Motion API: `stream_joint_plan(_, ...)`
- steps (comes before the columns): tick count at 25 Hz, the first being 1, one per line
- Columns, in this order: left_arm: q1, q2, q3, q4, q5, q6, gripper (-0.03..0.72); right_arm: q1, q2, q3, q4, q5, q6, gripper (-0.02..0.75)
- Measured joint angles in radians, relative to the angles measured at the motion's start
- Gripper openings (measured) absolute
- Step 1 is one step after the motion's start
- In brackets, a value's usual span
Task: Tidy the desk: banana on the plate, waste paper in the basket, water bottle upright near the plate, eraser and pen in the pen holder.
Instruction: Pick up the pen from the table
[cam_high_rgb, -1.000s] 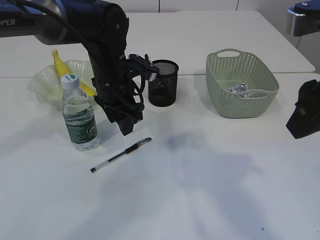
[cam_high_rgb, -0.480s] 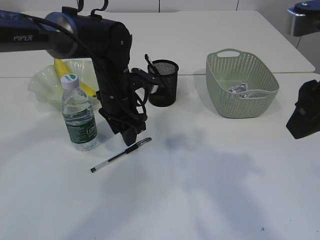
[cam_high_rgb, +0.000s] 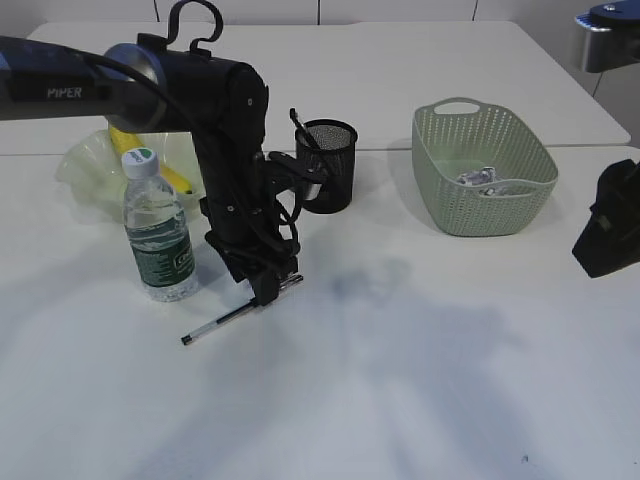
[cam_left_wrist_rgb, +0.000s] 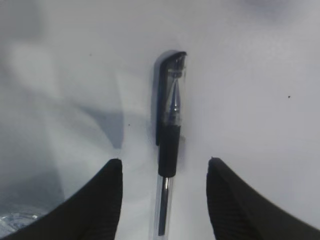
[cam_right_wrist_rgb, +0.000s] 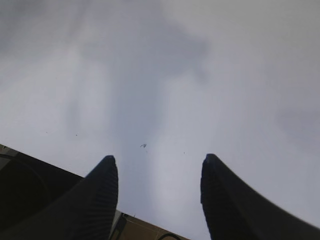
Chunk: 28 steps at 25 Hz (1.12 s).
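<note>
Banana (cam_high_rgb: 125, 137) sitting on plate (cam_high_rgb: 80, 165), paper (cam_high_rgb: 478, 178) in basket (cam_high_rgb: 520, 200), bottle (cam_high_rgb: 158, 228) upright. Pen (cam_left_wrist_rgb: 169, 145) lying on tabletop (cam_high_rgb: 420, 380), left jaws straddling it, half-open, gripping nothing. Right jaws hanging open, empty.

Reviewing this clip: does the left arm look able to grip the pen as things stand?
Probably yes. The left gripper is open and straddles the pen, which lies flat on the desk between its fingers with nothing in the way.
</note>
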Motion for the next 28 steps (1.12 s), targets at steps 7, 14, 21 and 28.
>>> stream_joint_plan(7, 0.000, 0.028, -0.002, -0.007, -0.001, 0.010, 0.380, 0.000, 0.000, 0.000, 0.000, 0.000, 0.000, 0.401)
stream_joint_plan(14, 0.000, 0.031, -0.002, -0.012, -0.017, 0.012, 0.380, 0.000, 0.000, 0.000, 0.000, 0.000, 0.002, 0.401)
stream_joint_plan(21, 0.000, 0.047, -0.002, -0.039, -0.026, 0.012, 0.380, 0.000, 0.000, 0.000, 0.000, 0.000, 0.002, 0.401)
stream_joint_plan(28, 0.000, 0.048, -0.002, -0.040, -0.026, 0.012, 0.371, 0.000, 0.000, 0.000, 0.000, 0.000, 0.002, 0.401)
